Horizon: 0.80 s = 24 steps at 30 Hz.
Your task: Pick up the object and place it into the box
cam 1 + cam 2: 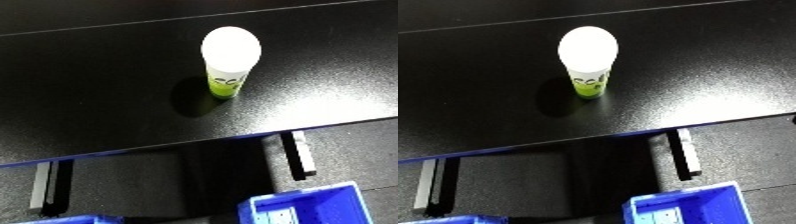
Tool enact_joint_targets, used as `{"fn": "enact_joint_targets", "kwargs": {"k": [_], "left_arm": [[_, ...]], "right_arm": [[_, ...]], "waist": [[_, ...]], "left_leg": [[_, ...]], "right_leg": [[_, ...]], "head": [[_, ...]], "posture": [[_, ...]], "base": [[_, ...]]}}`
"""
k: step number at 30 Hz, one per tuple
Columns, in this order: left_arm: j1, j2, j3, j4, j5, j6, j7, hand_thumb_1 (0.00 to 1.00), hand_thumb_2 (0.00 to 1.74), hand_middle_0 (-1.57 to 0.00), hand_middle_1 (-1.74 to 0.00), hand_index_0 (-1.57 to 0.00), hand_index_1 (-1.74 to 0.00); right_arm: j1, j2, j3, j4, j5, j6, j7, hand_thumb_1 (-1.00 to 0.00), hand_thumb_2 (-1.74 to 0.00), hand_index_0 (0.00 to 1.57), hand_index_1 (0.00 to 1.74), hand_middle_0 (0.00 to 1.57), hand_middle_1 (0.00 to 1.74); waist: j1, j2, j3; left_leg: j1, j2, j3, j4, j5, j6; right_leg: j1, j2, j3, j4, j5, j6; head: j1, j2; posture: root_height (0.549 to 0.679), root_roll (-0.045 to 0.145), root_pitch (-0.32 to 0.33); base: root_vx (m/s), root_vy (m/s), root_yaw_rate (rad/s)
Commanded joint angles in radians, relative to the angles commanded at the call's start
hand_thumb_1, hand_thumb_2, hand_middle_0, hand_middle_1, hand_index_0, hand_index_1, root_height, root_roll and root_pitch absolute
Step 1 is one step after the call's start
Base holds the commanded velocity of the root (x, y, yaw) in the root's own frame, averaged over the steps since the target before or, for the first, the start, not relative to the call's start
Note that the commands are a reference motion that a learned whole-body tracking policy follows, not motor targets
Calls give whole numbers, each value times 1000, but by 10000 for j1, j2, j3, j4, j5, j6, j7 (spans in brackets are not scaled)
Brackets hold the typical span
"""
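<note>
- Although neither hand showed in either view, so their state could not be told, the cup [228,62] stood upright at twelve o'clock on the table [98,90].
- It looked light, thin-walled, crushable; best taken around mid-wall.
- A blue bin [306,205] waited at five o'clock.

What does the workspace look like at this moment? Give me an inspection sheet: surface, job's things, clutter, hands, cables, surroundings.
Surface: black table, glossy, with glare patches.
Job's things: cup with a white lid and a green and white body, standing upright on the table; blue bin below the table's near edge, only partly in view.
Clutter: nothing seen.
Hands: neither in view.
Cables: nothing seen.
Surroundings: dark floor below the table; second blue bin edge at lower left.
</note>
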Motion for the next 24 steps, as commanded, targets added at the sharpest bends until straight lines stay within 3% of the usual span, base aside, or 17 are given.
{"fn": "enact_joint_targets", "kwargs": {"k": [6, 8, 10, 13, 16, 20, 24], "left_arm": [[137, 96, 17, -175, 45, 137, -19, 0, 0, 0, 0, 0, 0], [194, 153, 39, -162, 99, 127, -68, 0, 0, 0, 0, 0, 0], [211, 258, 62, -172, 134, 159, -128, 0, 0, 0, 0, 0, 0], [225, 390, 65, -149, 103, 197, -187, 0, 0, 0, 0, 0, 0], [383, 398, 130, -26, 82, 94, -202, 0, 0, 0, 0, 0, 0], [664, 429, 267, 58, 179, -91, -301, 0, 0, 0, 0, 0, 0], [941, 552, 375, 30, 199, -234, -395, 0, 0, 0, 0, 0, 0]], "right_arm": [[194, -87, 182, -558, -93, 197, 379, 0, 0, 0, 0, 0, 0], [277, -113, 297, -749, -9, 419, 872, 0, 0, 0, 0, 0, 0], [324, -221, 474, -1082, 225, 764, 1651, 0, 0, 0, 0, 0, 0], [413, -426, 686, -1812, 1132, 1433, 2978, 0, 0, 0, 0, 0, 0], [720, -502, 767, -2804, 1840, 2070, 3976, 0, 0, 0, 0, 0, 0], [1225, -713, 832, -4212, 1733, 2638, 5134, 0, 0, 0, 0, 0, 0], [1583, -1174, 794, -5999, 1720, 2623, 5497, 0, 0, 0, 0, 0, 0]], "waist": [[21, -26, 49], [38, -46, 63], [55, -87, 81], [54, -171, 91], [6, -274, 37], [-55, -406, -44], [-128, -501, -98]], "left_leg": [[215, -39, -44, -135, 71, 23], [324, -56, -44, -207, 98, 28], [411, -69, -35, -288, 127, 21], [526, -73, -25, -392, 142, 2], [683, -44, -11, -457, 99, 4], [829, 37, 24, -500, 62, -10], [958, 121, 48, -581, 60, -33]], "right_leg": [[192, -62, 51, -188, 163, 94], [300, -101, 43, -279, 206, 124], [414, -134, 5, -406, 246, 140], [579, -164, -47, -579, 281, 156], [738, -204, -75, -653, 252, 193], [882, -275, -152, -685, 206, 216], [995, -302, -203, -724, 179, 212]], "head": [[-224, -1865], [-252, -2137], [-203, -2775], [-206, -3248], [-368, -3471], [-529, -3408], [-713, -2934]], "posture": [[598, 27, -34], [599, 27, -39], [602, 28, -40], [604, 29, -44], [606, 29, -51], [606, 29, -57], [607, 28, -59]], "base": [[21, 3, 18], [46, -16, 33], [22, -23, 35], [29, -18, 25], [75, -11, -26], [75, -22, -29], [59, -24, -25]]}}
